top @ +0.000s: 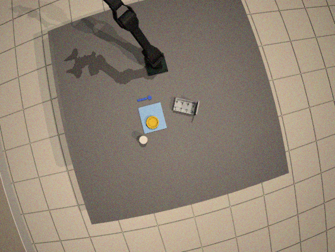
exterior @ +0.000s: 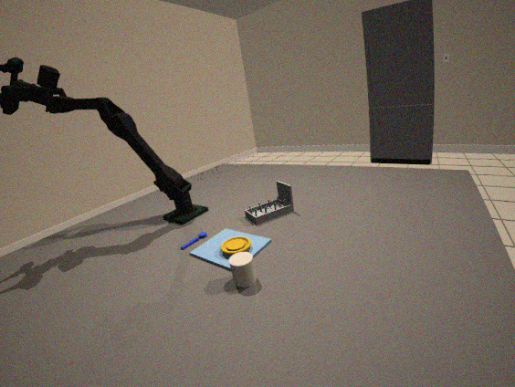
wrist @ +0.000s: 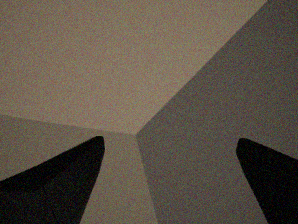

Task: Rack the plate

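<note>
One arm (exterior: 137,146) rises from a dark green base plate (exterior: 199,210) near the back left of the grey mat (exterior: 365,274) and leans away from the objects, toward the beige wall, with its forearm stretched out high above the floor. Its gripper (wrist: 170,189) is at the far left of the exterior view, well apart from everything on the mat, and the wrist view shows its two dark fingers spread wide with only bare wall and ceiling between them, so the claw stands apart and holds nothing. The yellow plate (top: 152,122) lies flat on a light blue placemat (top: 145,111), toward the mat's corner nearest the cup. A cream cylindrical cup (top: 143,139) stands upright just beyond that edge of the placemat, on the side away from the arm's base, not touching it. A small blue spoon (top: 144,98) lies on the grey mat beside the opposite edge of the placemat, between it and the base plate. The dish rack (top: 196,107), a low grey tray with short upright pegs in rows and a taller end panel, sits to one side of the placemat, near it but apart, and its slots hold nothing. A tall dark cabinet (exterior: 401,82) stands against the far wall on the tiled floor (exterior: 493,173) that surrounds the grey mat.
</note>
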